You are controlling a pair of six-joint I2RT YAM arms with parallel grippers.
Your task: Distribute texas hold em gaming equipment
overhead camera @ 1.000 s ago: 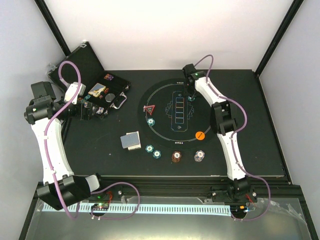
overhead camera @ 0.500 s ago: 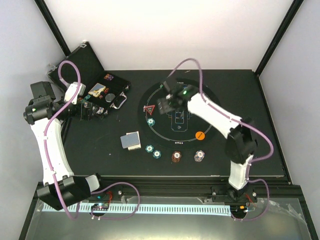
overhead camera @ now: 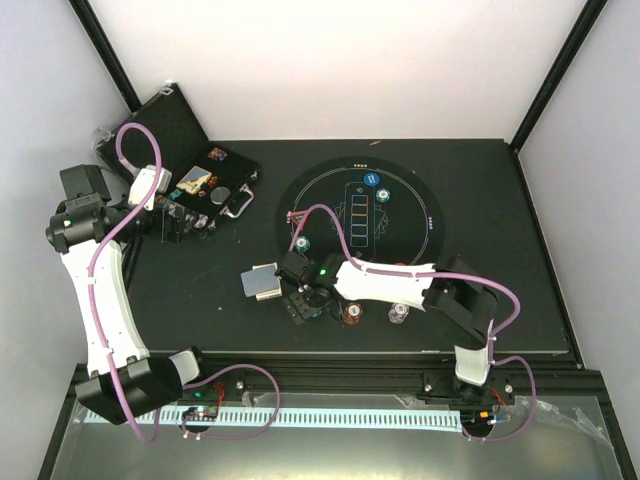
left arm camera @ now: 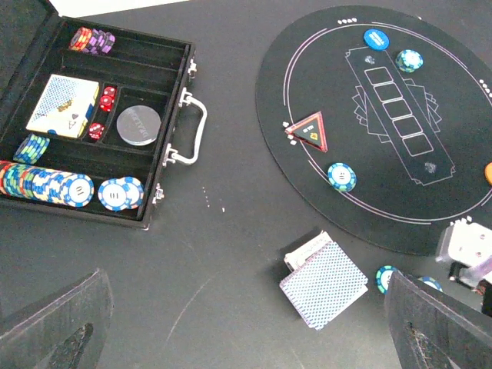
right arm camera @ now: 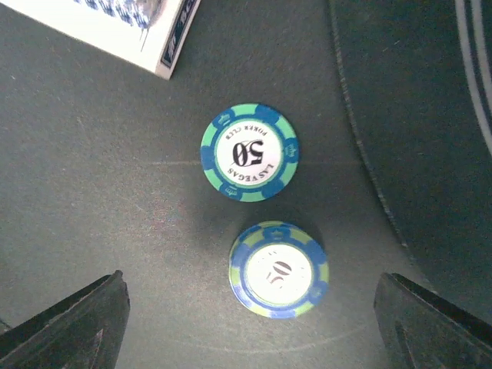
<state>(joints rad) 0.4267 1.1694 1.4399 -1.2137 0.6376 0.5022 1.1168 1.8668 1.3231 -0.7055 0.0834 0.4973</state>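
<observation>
Teal chips [right arm camera: 249, 152] sit close together under right gripper [right arm camera: 252, 327], jaws spread, empty. Risk: closing catches both, or knocks one aside.

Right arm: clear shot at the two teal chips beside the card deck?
Probably yes. The right gripper hangs open directly above the teal chips. Nothing lies on them, and the deck sits off to one side.

Open case [left arm camera: 173, 138] beside card deck [left arm camera: 324, 283]
</observation>
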